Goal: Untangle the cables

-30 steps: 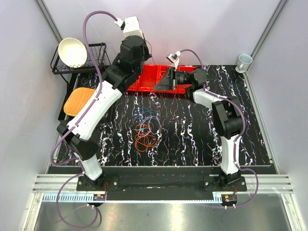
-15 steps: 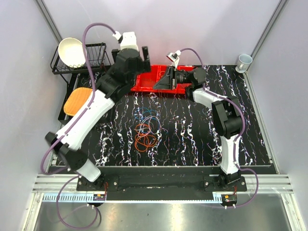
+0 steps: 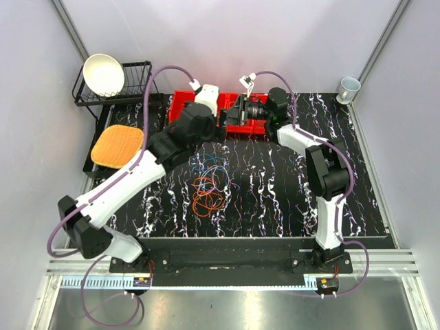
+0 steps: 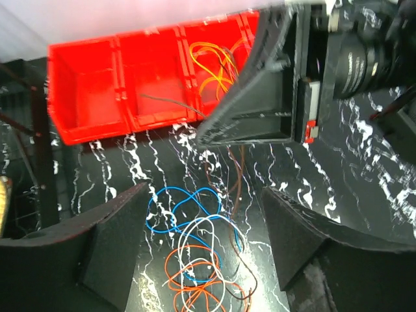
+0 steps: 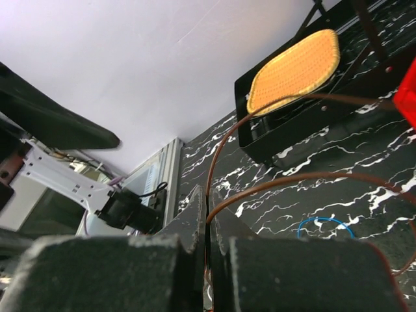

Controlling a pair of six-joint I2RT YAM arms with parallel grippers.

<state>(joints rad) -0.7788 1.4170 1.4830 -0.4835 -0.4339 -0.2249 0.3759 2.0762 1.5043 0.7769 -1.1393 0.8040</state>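
Left gripper (image 4: 207, 195) lower, near bin (image 4: 97, 97) edge

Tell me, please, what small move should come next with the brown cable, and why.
Probably close the open left gripper on the brown cable, so the right gripper can let go. The right gripper is shut on the brown cable, whose loop trails down into the pile on the table. The left gripper hangs above that pile, holding nothing.
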